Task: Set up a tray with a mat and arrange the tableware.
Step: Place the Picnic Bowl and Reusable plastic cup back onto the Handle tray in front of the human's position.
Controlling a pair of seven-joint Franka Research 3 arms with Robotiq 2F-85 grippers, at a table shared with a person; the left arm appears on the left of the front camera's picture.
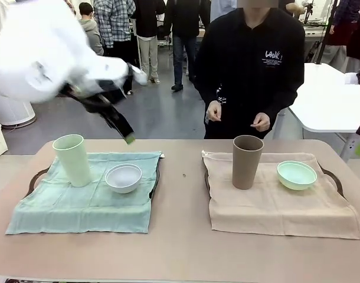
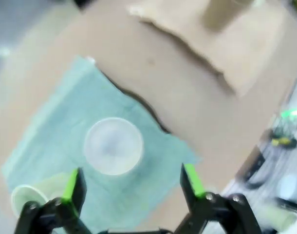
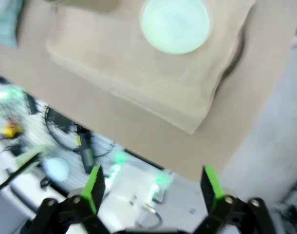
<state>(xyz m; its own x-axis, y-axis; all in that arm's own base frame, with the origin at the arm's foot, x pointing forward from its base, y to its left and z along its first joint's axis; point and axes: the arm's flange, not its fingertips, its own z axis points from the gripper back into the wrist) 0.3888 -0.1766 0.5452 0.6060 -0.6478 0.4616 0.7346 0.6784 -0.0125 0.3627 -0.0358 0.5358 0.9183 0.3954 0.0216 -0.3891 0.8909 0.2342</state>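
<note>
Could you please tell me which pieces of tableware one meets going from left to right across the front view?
Pale green cup → white bowl → tan-brown cup → mint green bowl.

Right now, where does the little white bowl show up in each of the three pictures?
Front view: the white bowl sits on the teal mat, left of centre, beside the pale green cup.
Left wrist view: lower middle, above the open left end effector.
Right wrist view: not in it; that one is the mint green bowl.
Shared landmark: the teal mat.
</note>
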